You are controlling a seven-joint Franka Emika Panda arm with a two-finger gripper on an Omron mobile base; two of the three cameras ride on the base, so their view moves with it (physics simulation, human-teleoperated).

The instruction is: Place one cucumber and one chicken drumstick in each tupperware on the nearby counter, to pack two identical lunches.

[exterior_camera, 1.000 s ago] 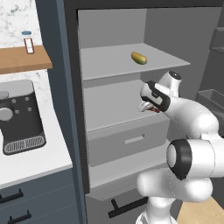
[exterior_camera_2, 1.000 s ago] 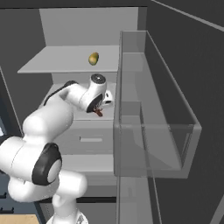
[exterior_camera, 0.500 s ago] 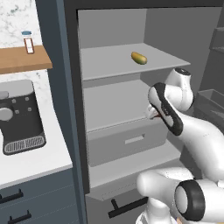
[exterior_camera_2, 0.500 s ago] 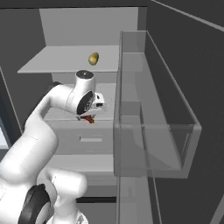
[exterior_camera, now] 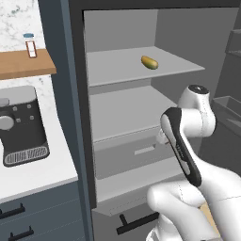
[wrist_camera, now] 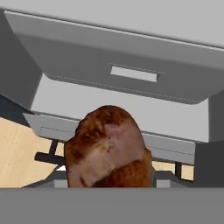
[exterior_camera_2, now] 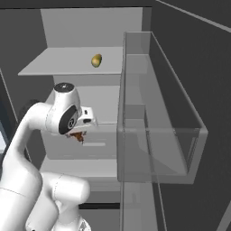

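Just above the fridge drawer, our hand is clenched on the chicken drumstick. We judge the drumstick could slip loose or clip the door bin beside the drawer as we swing out.

The white arm rises from the base, folds at a dark elbow joint and reaches forward, its wrist turned so the hand points downward. The gripper hangs below the wrist, its fingers closed around a red-brown chicken drumstick whose bulbous end faces the hand camera.
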